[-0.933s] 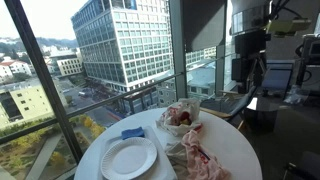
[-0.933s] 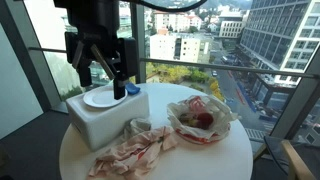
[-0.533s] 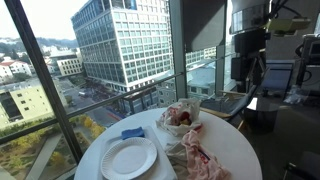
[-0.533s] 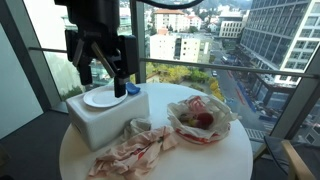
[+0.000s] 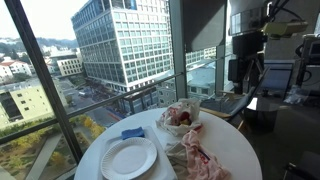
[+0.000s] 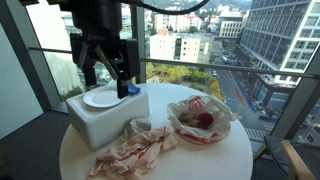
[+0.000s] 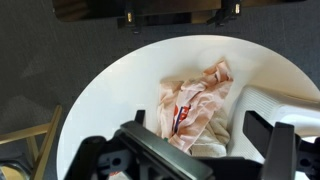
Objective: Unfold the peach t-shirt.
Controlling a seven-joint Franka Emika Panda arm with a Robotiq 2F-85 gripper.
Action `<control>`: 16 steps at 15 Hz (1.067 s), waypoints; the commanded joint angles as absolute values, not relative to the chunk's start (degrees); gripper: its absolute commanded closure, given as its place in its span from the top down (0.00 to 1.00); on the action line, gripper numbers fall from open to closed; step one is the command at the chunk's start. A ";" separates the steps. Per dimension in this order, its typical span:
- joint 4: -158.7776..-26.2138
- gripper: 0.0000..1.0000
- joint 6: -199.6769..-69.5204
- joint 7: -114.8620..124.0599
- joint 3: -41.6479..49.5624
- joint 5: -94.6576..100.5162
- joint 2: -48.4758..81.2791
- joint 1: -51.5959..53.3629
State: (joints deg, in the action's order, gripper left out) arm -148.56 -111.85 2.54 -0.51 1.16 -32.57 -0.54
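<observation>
My gripper [image 6: 107, 78] hangs high above the table, its two fingers spread wide with nothing between them. In the wrist view the gripper [image 7: 190, 162] fills the lower edge of the picture, with its fingers apart.

Below me, near the middle of the round white table [image 7: 105, 95], lies the peach t-shirt [image 7: 195, 100], crumpled into a long, wrinkled heap with several layers folded over each other. In an exterior view the t-shirt [image 6: 135, 150] sits toward the table's near edge, just beside a white box [image 6: 105, 122]. On the box rest a paper plate [image 6: 100, 98] and a small blue object [image 6: 133, 90]. On the shirt's other side is a paper-lined bowl [image 6: 200, 118] with something red inside it.

I see three risks. If I pinch the heap in its thick middle, I will likely catch several layers and lift the whole bundle instead of opening it. If I come down off line toward the box, a finger could strike its corner or knock off the plate and the blue object. If I pull a corner too far, the cloth could drag against the bowl or slide off the table's rim.
</observation>
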 commanded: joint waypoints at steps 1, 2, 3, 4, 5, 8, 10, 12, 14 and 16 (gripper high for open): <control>-147.28 1.00 -123.55 9.24 -2.11 -0.38 -22.83 -0.99; -147.03 1.00 -127.79 11.05 -2.56 -0.31 -19.69 -0.96; -146.35 1.00 -131.16 12.98 -2.91 -0.10 -16.49 -1.11; -144.99 1.00 -133.45 15.13 -3.16 0.06 -12.75 -1.34; -144.05 1.00 -135.93 16.86 -3.33 0.55 -9.62 -1.45; -138.90 1.00 -141.50 21.66 -2.64 -1.43 1.04 -0.74; -135.05 1.00 -143.61 24.20 -2.17 -2.81 7.42 -0.13; -131.96 1.00 -145.53 25.61 -1.67 -4.38 12.79 0.45; -128.93 1.00 -146.32 26.16 -1.08 -5.98 17.98 0.80; -126.47 1.00 -147.89 26.32 -0.71 -7.58 22.32 1.22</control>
